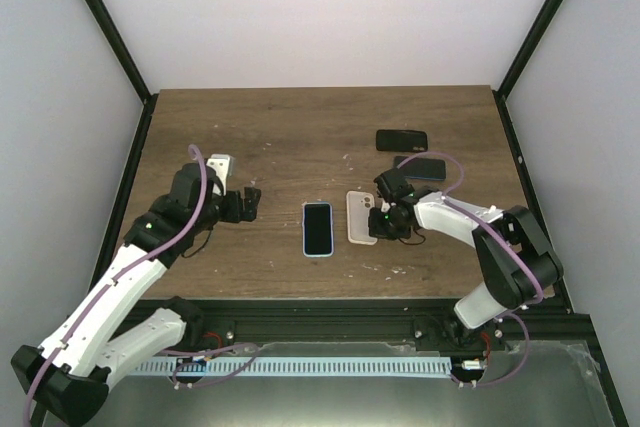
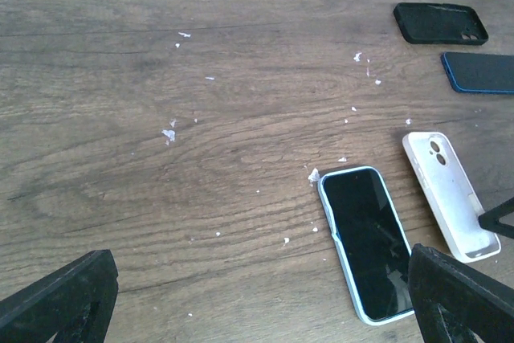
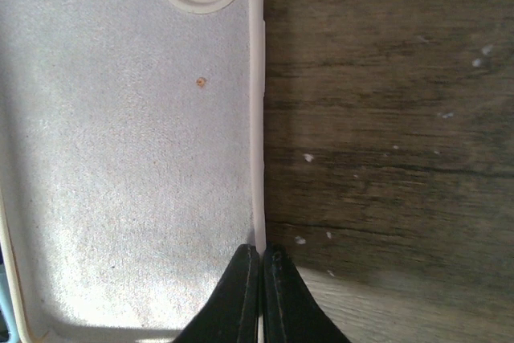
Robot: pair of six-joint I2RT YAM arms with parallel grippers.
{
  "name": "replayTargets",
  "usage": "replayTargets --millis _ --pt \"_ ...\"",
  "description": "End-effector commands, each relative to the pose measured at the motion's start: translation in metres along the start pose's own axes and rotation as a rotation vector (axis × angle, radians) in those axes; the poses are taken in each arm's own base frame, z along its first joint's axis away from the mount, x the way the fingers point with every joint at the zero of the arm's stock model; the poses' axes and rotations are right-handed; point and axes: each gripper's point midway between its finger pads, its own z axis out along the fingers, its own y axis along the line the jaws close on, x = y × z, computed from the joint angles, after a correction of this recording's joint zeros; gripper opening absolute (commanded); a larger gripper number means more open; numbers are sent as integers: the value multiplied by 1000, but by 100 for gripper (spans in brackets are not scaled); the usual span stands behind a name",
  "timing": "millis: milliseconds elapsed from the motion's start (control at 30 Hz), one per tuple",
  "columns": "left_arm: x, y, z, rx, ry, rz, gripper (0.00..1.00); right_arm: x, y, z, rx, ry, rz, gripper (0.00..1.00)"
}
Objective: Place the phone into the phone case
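The phone [image 1: 318,228] has a light blue rim and lies screen up at mid-table. Just to its right lies the white phone case [image 1: 360,217], hollow side up and empty. My right gripper [image 1: 379,226] is shut on the case's right wall; in the right wrist view the two fingers [image 3: 262,271] pinch the thin rim of the case [image 3: 128,158] near its near end. My left gripper [image 1: 249,204] hovers open to the left of the phone, holding nothing. In the left wrist view the phone [image 2: 365,240] sits just inside the right fingertip [image 2: 462,299], with the case [image 2: 451,195] beyond it.
A black case [image 1: 402,140] and a dark blue-edged phone or case [image 1: 421,167] lie behind the right gripper. Both show at the far right of the left wrist view, the black case [image 2: 440,23] and the blue one [image 2: 480,72]. White specks dot the wooden table [image 1: 300,137].
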Motion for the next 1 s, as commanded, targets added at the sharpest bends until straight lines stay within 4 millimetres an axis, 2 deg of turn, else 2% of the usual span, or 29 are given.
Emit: replayTargets --millis 0,133,233,333,400,600,800,867,967 --pt "-3 1 1 -4 -13 4 100 7 -20 3 126 12 4 1" --pt "-3 2 0 -3 -16 3 100 10 -22 4 141 20 0 5" --pt "-2 1 2 -2 -7 4 100 3 -14 -3 116 -9 -1 20" --pt "-2 1 2 -2 -7 5 100 -14 -8 -14 110 -70 6 39" --pt "-2 1 1 0 -11 4 100 -25 -6 -20 116 -108 13 44" --pt "-1 0 0 6 -10 2 100 -78 -2 -41 89 -266 49 66" --pt "-1 -1 1 13 -8 2 100 -143 -22 -61 95 -439 95 94" --pt "0 -1 1 14 -5 3 100 -165 -29 -65 78 -472 100 99" --pt "0 -1 2 11 -4 2 100 -194 -42 -67 53 -511 110 100"
